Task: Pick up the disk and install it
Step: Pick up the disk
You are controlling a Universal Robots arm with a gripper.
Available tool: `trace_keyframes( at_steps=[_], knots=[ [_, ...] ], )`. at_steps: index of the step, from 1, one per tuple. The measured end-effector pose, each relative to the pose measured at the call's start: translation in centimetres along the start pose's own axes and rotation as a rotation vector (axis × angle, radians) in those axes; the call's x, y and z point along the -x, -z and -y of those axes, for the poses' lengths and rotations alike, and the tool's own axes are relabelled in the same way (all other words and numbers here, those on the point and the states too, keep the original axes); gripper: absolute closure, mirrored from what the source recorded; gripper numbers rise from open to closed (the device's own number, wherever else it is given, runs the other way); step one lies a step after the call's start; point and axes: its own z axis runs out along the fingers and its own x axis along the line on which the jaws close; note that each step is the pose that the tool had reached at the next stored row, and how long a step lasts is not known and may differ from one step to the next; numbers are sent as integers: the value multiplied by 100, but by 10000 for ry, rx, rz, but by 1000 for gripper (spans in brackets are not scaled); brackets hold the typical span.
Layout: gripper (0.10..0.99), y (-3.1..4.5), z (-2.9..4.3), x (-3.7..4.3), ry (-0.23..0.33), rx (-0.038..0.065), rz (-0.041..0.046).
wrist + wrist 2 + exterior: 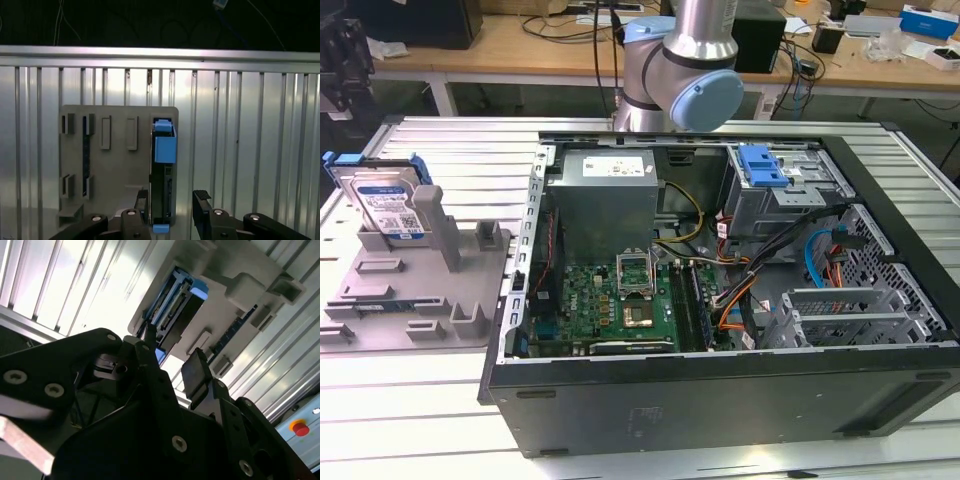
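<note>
The disk (388,205) stands on edge in a grey holder plate (420,290) on the table, at the exterior view's left. It is a silver drive with a white-and-blue label in a blue carrier. In the first wrist view the disk (165,147) shows edge-on in the holder (117,165). My gripper (172,200) is open and holds nothing. It hovers apart from the disk, which lines up with the gap between the black fingers (201,200). The second wrist view shows the open gripper (170,357) short of the disk (172,305).
An open computer case (720,290) lies at the middle of the ribbed metal table (450,150), with a motherboard, cables and a drive bay with a blue latch (763,165). The arm's body (685,60) rises behind it. Benches with clutter stand at the back.
</note>
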Motion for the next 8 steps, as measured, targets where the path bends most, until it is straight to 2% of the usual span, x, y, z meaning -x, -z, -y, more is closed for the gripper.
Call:
trace_keyframes(
  at_steps=[5,8],
  knots=[
    [604,-1,-20,1,3,115,10],
    [604,-6,-20,1,3,119,9]
  ],
)
